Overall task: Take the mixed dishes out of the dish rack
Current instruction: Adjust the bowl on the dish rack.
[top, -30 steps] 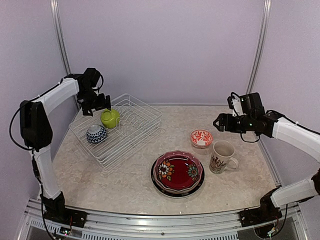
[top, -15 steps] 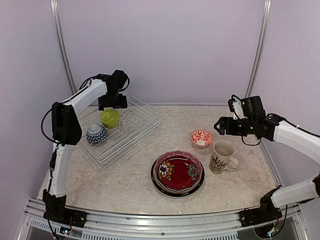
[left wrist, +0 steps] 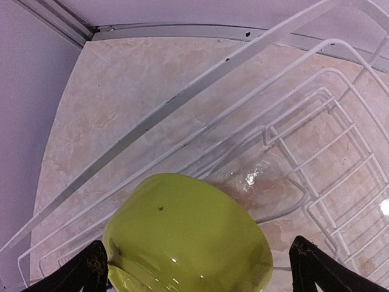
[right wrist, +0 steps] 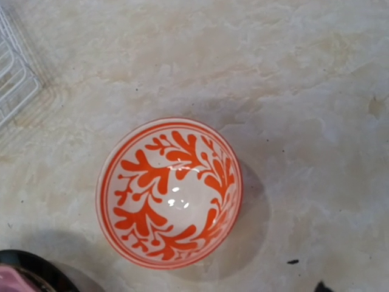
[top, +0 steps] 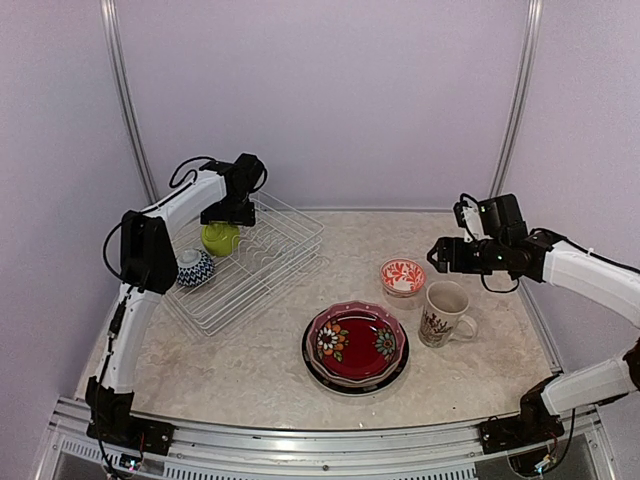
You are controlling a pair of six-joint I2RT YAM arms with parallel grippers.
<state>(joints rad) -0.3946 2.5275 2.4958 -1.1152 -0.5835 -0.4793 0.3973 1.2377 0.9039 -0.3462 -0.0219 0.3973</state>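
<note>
- The left gripper (left wrist: 200,271) stands wide open and holds nothing. It hovers over the back left part of the dish rack (top: 270,250), with one fingertip showing to either side of the lime green bowl (left wrist: 188,237). Whether they touch it I cannot tell.
- That bowl sits inside the rack near its far left corner. It looks turned mouth-down or tilted, with its glossy rounded outside facing up.
- My judgement is that it is light but rigid glazed ceramic, slick and chip-prone. The dome gives the fingers little purchase, so the hold belongs low across its widest part near the rim, closed gently and lifted clear of the wires.
- The blue-white bowl (top: 193,268) waits in the rack's near left part.
- Well to the right of the rack, the right gripper (top: 438,250) is spread with nothing between its jaws, above the red-white bowl (right wrist: 170,191).
- The mug (top: 442,312) and the stacked plates (top: 356,345) already stand outside the rack on the table (top: 250,370).
</note>
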